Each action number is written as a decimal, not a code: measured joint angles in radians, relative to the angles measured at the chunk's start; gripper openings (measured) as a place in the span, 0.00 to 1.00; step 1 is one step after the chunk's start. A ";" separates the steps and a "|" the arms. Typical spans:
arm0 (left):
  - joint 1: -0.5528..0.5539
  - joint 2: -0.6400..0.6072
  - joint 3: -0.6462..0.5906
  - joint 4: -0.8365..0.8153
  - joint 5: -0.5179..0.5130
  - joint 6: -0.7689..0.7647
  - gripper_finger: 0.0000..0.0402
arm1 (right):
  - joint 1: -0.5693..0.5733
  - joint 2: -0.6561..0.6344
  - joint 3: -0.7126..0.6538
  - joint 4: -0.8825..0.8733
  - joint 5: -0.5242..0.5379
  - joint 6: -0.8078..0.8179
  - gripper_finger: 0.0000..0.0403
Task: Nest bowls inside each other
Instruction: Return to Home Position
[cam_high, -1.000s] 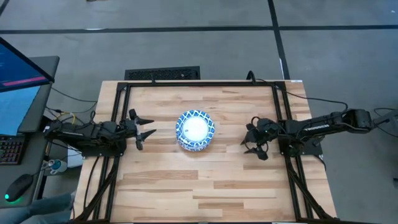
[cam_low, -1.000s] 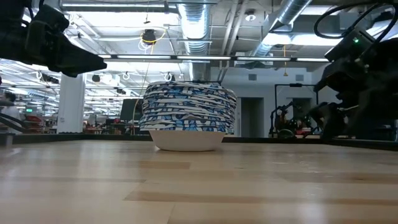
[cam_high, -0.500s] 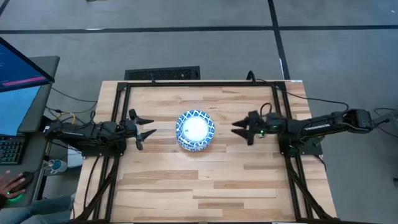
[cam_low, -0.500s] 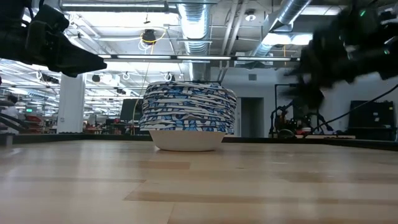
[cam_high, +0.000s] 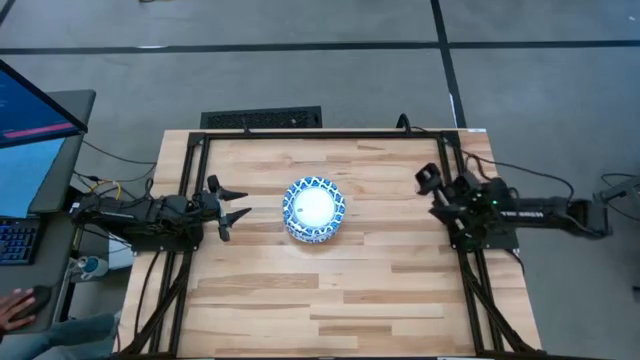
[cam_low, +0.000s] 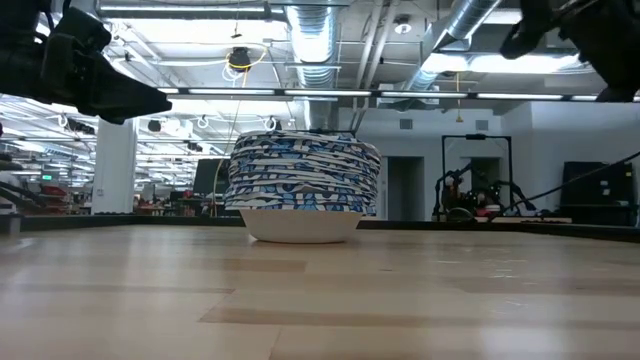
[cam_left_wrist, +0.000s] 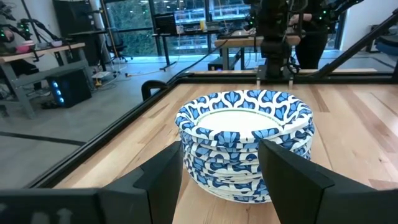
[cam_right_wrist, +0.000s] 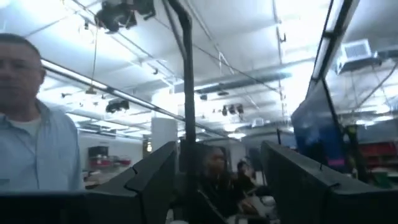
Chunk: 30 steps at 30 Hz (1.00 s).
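One stack of bowls (cam_high: 314, 209), frame centre on bench (cam_high: 350, 290): likely light, papery, bendable; best pinched at rim. Left end effector (cam_high: 236, 204) spread, centre-left; right end effector (cam_high: 428, 183) spread, centre-right.

Counter (cam_high: 330, 290) shows pale planked wood, smooth, with a soft satin sheen. The bowls (cam_left_wrist: 245, 134) look smooth, white centre catching glare, faintly glossy. Left fingers (cam_left_wrist: 163, 180): dark, matt, plastic-looking. Matt black metal frame (cam_high: 320, 134) edges the wood.

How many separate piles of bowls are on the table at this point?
1: a single nested stack of bowls at the table centre, between the left gripper and the right gripper. No loose bowl shows elsewhere.
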 joint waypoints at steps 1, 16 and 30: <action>0.000 0.000 0.000 0.000 0.000 0.000 0.50 | -0.027 -0.032 0.000 -0.002 -0.032 0.019 0.63; 0.000 0.000 0.000 0.000 0.000 0.000 0.50 | -0.513 -0.550 0.000 -0.567 -0.126 0.190 0.63; 0.000 0.000 0.000 0.000 0.002 -0.001 0.50 | -0.685 -0.697 -0.001 -0.353 -0.252 0.519 0.63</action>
